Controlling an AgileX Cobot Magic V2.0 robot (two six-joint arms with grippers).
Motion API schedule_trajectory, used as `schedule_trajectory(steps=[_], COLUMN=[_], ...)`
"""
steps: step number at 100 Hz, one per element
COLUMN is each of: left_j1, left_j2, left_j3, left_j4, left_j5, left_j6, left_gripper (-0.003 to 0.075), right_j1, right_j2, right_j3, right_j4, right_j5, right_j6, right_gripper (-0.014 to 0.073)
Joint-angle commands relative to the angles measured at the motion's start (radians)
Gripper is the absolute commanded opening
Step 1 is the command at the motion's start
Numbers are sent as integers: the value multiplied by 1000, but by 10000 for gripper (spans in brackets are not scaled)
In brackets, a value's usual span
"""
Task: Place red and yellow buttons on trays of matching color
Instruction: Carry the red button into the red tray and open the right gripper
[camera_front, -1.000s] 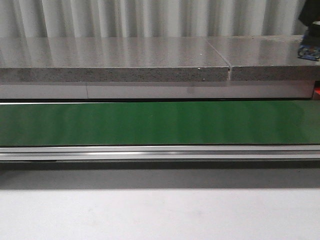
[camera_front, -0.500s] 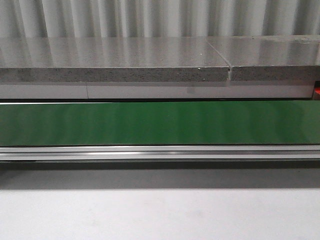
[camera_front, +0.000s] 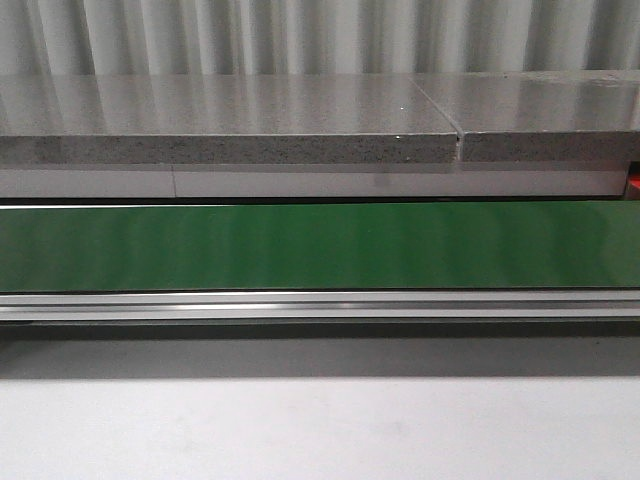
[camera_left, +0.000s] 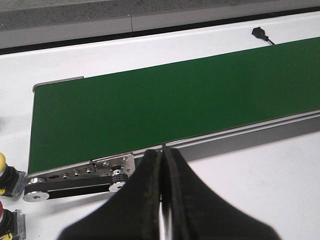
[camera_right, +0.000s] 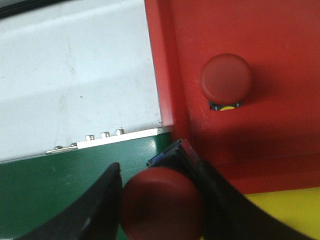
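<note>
green conveyor belt (camera_front: 320, 245), white table (camera_front: 320, 430) | right gripper (camera_right: 157, 200) clamps glossy red button (camera_right: 162, 202), red tray (camera_right: 250, 135) just beyond | left gripper (camera_left: 163, 200) closed, empty

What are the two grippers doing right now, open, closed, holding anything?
Left gripper: jaws closed, holding nothing, near the green conveyor belt.
Right gripper: jaws closed on a red button, beside the red tray.

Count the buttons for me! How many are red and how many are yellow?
Red buttons: 3, one in the right gripper, one in the red tray, one beside the belt's end
Yellow buttons: 1, also beside the belt's end
Total: 4
</note>
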Motion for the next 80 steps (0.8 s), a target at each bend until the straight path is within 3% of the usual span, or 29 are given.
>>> schedule_trajectory(steps=[1,40,80], left_j1=[-9,-9,-9], left_j2=[6,6,6], left_j3=[-25,-25,-25], left_j4=[-16,-16,-16], left_j5=[-71,-72,-72], left_j6=[3,3,3], left_gripper=[-20,-20,-20], right_j1=[-12,-45,-45], right_j2=[-33,-28,74], right_j3=[-14,87,92], right_j4=[22,6,12], right_j5=[-39,-227,-286], right_j6=[11,99,101], right_gripper=[130,130,134])
